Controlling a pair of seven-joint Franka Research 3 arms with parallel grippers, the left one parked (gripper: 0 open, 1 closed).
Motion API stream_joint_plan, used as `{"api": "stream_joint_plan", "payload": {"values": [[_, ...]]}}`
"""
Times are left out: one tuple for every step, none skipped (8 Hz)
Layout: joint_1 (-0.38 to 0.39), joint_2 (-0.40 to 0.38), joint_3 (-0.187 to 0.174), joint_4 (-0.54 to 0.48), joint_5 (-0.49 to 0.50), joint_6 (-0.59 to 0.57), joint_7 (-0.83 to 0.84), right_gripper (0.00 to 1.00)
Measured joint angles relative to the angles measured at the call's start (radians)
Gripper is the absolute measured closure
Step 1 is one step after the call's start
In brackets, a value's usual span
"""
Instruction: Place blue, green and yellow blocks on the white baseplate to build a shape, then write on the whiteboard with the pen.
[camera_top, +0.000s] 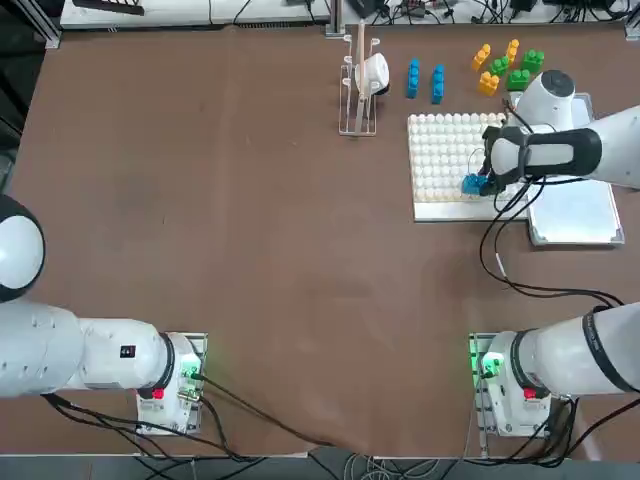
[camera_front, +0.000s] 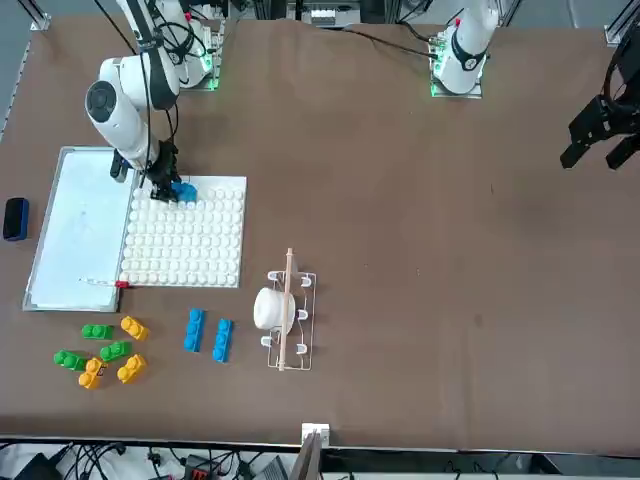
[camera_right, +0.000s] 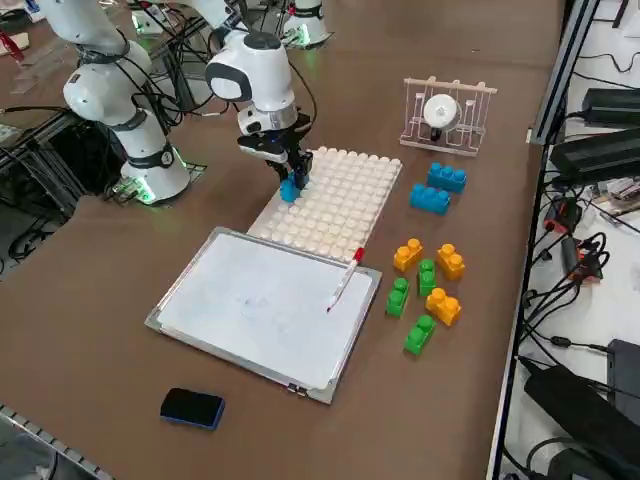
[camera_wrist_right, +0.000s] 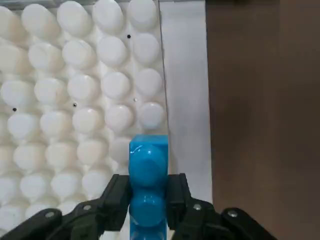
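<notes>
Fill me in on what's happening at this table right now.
The right arm's end effector is shut on a blue block, holding it at the near corner of the white baseplate. Two blue blocks and the green and yellow blocks wait beyond the plate. The pen lies on the whiteboard, unused.

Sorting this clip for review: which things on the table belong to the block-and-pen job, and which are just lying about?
Job: right hand shut on a blue block at the white baseplate; loose blocks; whiteboard; pen.

Lying about: wire rack with white cup; dark blue eraser.
</notes>
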Motion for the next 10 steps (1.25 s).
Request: {"api": "stream_joint_plan", "payload": {"values": [[0.001,0.0,0.0,0.0,-0.005,0.0,0.0,0.59],[0.001,0.0,0.001,0.001,-0.01,-0.003,-0.001,0.59],[0.001,0.001,0.001,0.0,-0.015,-0.014,-0.004,0.59],[0.001,0.006,0.001,0.001,-0.023,-0.014,-0.007,0.59],[0.001,0.007,0.001,0.001,-0.025,-0.014,-0.009,0.59],[0.001,0.007,0.001,0.001,-0.026,-0.014,-0.011,0.59],[0.001,0.008,0.002,0.001,-0.026,-0.015,-0.011,0.59],[0.002,0.009,0.002,0.001,-0.026,-0.014,-0.012,0.59],[0.002,0.013,0.002,0.003,-0.026,-0.013,-0.012,0.59],[0.002,0.021,0.003,0.005,-0.026,-0.01,-0.013,0.59]]}}
